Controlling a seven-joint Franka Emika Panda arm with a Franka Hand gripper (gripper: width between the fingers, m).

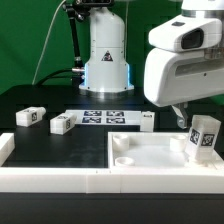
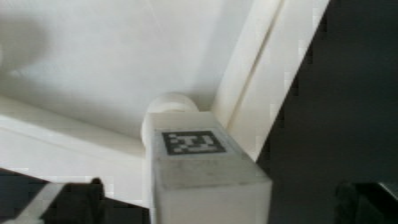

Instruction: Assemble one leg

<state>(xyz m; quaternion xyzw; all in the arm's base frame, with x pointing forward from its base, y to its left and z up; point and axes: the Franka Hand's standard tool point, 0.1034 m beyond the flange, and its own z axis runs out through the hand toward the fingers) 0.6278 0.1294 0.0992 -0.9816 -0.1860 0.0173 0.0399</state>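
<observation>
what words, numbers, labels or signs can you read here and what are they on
Words, brand names, numbers: none can be read in either view.
Black-and-white square tag, a pattern with no letters: on the leg at the wrist camera.
Tags of the same kind, too small to make out: on three loose legs and on the marker board.

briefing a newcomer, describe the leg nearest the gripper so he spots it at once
Start at the big white panel in front. Over its corner on the exterior view's right, under the gripper, one leg stands upright, tag showing. The other three legs lie flat on the black table behind the panel.
</observation>
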